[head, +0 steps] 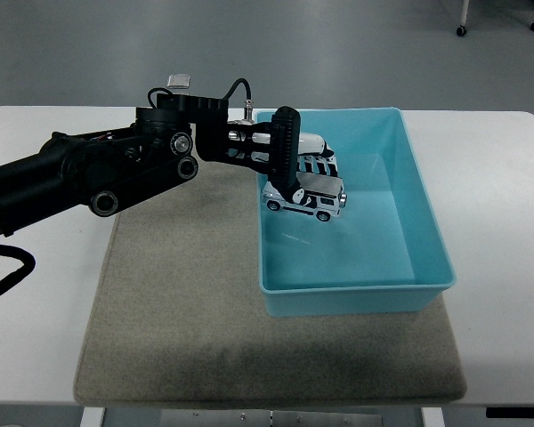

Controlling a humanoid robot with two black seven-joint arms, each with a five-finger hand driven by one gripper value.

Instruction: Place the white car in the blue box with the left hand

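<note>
Pretty even overhead light here, sharp all over, just a soft shadow under my arm (80,178) on the mat (187,311).

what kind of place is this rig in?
Likely a lab or test room: a white table with a grey mat, bare grey floor behind, and caster wheels of furniture at the top right.
</note>
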